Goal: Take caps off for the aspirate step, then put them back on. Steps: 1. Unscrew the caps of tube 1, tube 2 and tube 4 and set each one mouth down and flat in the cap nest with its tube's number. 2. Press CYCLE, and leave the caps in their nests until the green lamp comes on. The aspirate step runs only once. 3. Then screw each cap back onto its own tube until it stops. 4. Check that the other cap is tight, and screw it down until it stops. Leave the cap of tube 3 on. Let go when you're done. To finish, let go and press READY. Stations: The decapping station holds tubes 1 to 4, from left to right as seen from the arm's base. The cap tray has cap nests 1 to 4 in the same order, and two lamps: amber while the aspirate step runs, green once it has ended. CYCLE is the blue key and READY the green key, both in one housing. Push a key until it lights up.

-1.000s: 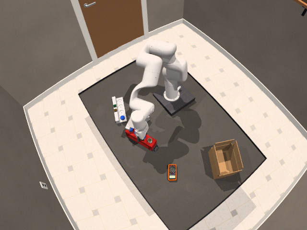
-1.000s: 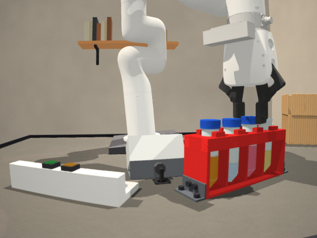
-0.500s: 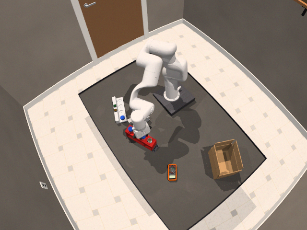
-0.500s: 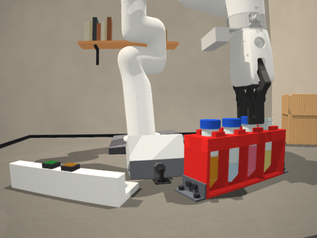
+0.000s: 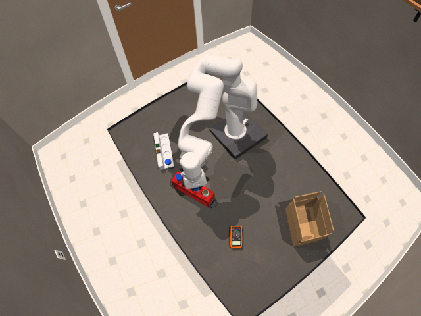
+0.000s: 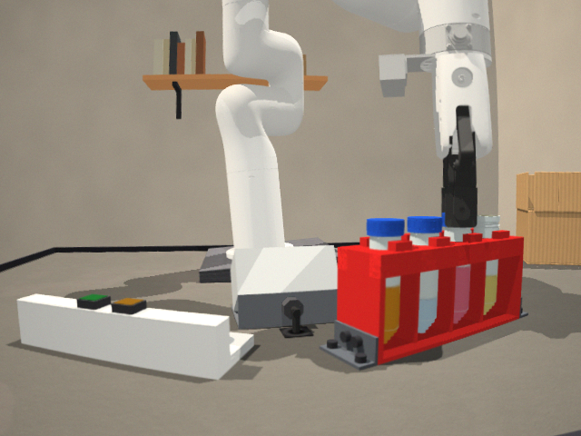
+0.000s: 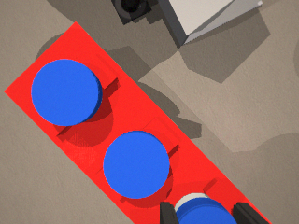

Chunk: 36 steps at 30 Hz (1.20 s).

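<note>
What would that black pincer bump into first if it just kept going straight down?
The pincer points straight down and is already clamped on a blue cap. Pushing on, it would press that cap onto its tube, the third from the left in the exterior view, and its fingers would probably meet the red rack.

A brown door with a metal lever handle stands shut in the far wall. An open cardboard box sits on the dark mat, with an orange-cased multimeter lying flat well apart from it. A wall shelf carries a row of upright books. A white wall outlet is set low on the left wall.
</note>
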Tool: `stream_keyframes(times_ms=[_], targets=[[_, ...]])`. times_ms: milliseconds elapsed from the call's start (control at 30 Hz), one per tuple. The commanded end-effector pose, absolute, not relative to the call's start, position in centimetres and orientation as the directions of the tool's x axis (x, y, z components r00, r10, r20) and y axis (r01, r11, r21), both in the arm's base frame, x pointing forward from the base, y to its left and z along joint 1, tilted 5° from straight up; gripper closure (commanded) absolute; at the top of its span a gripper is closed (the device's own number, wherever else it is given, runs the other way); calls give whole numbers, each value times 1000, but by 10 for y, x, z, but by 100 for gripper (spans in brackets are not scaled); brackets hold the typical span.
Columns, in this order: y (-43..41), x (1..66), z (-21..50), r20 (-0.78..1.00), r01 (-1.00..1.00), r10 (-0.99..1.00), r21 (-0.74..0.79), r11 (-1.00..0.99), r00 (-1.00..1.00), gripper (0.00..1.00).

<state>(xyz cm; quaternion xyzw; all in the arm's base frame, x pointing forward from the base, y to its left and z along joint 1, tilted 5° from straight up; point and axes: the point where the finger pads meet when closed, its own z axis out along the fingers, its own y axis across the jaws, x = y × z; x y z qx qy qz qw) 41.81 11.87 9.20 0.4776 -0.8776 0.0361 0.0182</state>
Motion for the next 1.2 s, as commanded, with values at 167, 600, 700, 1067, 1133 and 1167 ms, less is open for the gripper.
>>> stream_keyframes(times_ms=[167, 600, 700, 1067, 1133, 1167], targets=[[119, 420, 94, 66, -836, -833, -53, 546, -549, 100], [119, 420, 94, 78, -961, -958, -31, 276, -277, 100], [119, 420, 94, 82, -991, -988, -19, 129, -131, 100], [119, 420, 94, 83, -960, -957, 16, -279, 280, 100], [119, 420, 94, 81, -927, -924, 24, -373, 374, 100], [119, 420, 94, 79, -907, -904, 28, -419, 420, 100]])
